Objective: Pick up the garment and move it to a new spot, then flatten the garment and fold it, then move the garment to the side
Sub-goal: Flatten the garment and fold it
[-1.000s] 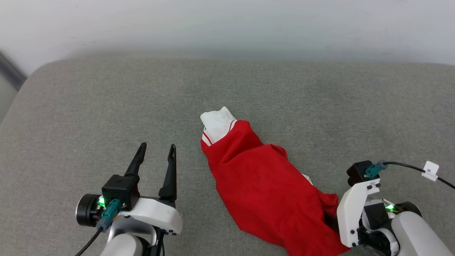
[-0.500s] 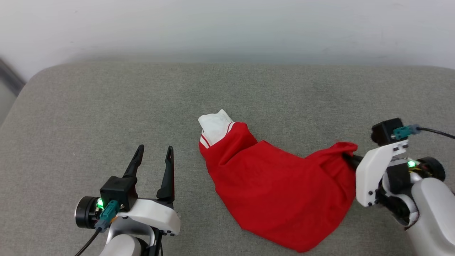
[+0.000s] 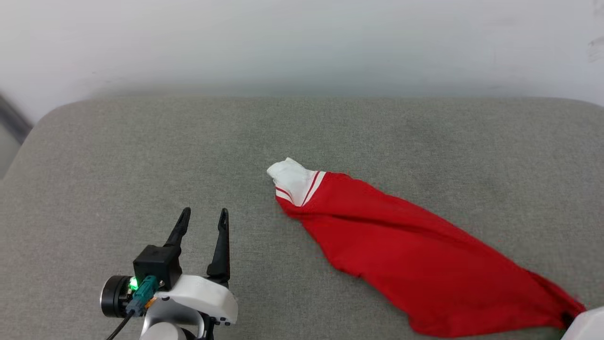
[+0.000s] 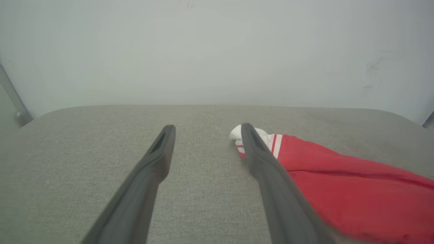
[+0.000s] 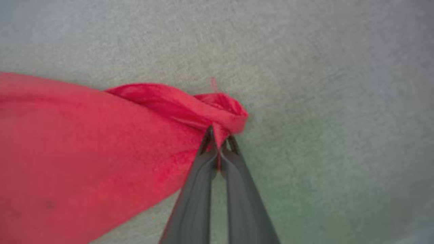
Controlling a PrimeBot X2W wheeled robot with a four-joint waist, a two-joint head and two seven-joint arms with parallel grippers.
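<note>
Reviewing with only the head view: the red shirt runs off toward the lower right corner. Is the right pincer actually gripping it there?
Observer: Yes; the right wrist view shows the right pincer shut on the red jersey-style T-shirt with a white striped sleeve.
Operator: How much cloth is caught?
Observer: Just a small bunched fold poking past its fingertips.
Operator: Left pincer?
Observer: The left pincer is open; between its fingers lies bare grey fabric surface, the white sleeve beside one finger.

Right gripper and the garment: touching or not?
Touching. In the right wrist view the right gripper is shut, its fingers pinching a bunched red edge of the garment.
</note>
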